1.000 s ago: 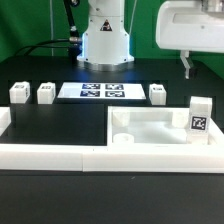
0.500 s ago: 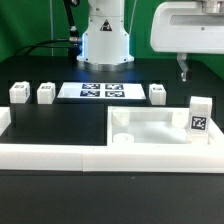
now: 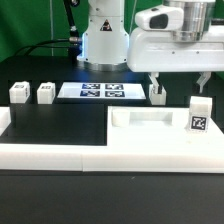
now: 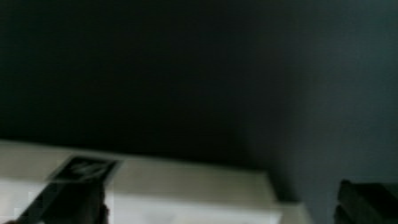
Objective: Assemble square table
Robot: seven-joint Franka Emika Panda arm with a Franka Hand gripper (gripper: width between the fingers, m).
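The white square tabletop point(image 3: 150, 127) lies flat against the low border wall, at the exterior view's right. One tagged white leg point(image 3: 200, 114) stands at its right end. Three more legs stand on the black table: two at the left point(image 3: 18, 93) point(image 3: 45, 93) and one point(image 3: 157, 95) behind the tabletop. My gripper point(image 3: 179, 84) hangs open and empty above the tabletop's back edge, one finger close over the leg behind it. In the blurred wrist view the gripper point(image 4: 221, 205) shows two dark fingertips point(image 4: 68, 198) wide apart over a pale surface.
The marker board point(image 3: 100, 91) lies at the back middle, in front of the robot base point(image 3: 105, 40). The long white border wall point(image 3: 50, 155) runs along the front, with a short arm up the left side.
The gripper has come down and moved to the exterior view's left, from the upper right corner to above the tabletop's back edge. No part has moved.
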